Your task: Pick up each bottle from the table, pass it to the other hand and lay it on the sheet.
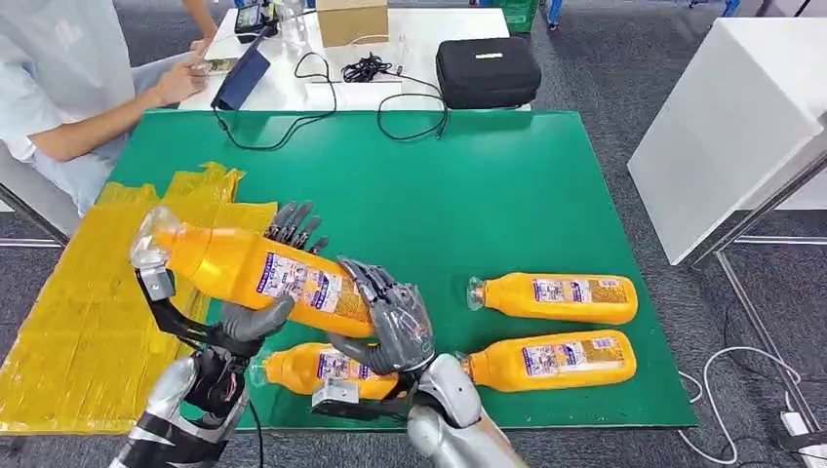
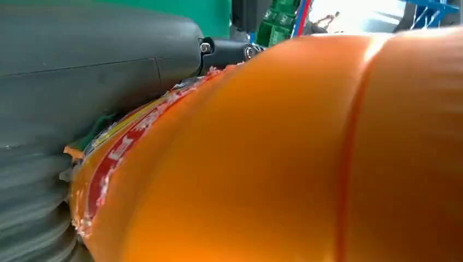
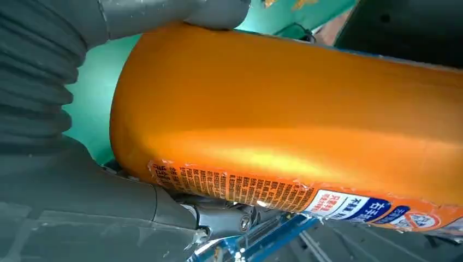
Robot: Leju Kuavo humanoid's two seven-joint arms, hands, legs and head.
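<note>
The head view looks forward and down from high on the robot over the green tabletop (image 1: 507,195). Each wrist view sits very close behind its own hand, pressed up against the same raised orange plastic bottle with a printed label (image 1: 258,273) (image 2: 284,164) (image 3: 284,120); this bottle is what all three views share.

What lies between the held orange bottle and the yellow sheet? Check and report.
Nothing visible. The orange plastic bottle is held in the air by both the left robot hand and the right robot hand, over the edge of the green table. The crinkled yellow plastic sheet beside it lies bare.
</note>
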